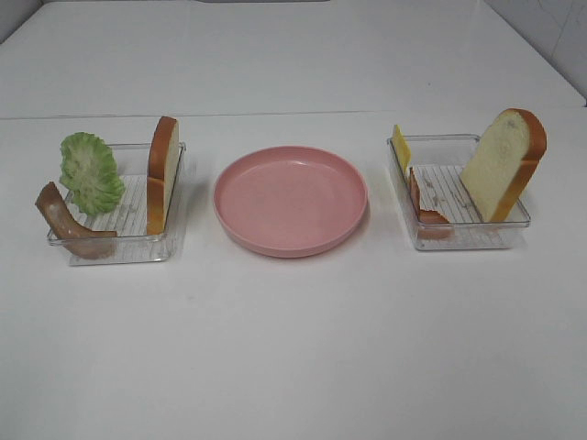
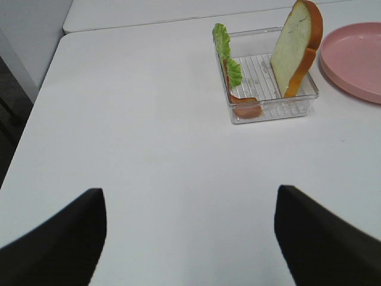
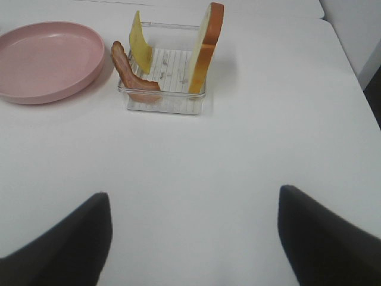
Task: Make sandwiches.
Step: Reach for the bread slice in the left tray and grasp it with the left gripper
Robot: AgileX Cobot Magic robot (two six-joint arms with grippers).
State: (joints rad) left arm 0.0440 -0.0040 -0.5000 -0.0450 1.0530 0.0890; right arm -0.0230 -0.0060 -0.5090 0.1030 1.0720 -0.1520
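Bread slice [image 2: 293,50] stands in tray [image 2: 271,111] — well beyond left jaws, spread wide.

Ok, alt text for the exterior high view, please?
An empty pink plate sits mid-table between two clear trays of toy sandwich parts. The left tray holds a lettuce leaf, a bacon strip and an upright bread slice; the right tray holds yellow cheese, a reddish meat strip and a leaning bread slice.

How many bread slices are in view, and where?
2. One white bread slice with orange-brown crust stands on edge in the left clear plastic tray; the other bread slice leans in the right clear plastic tray. None seems hidden.
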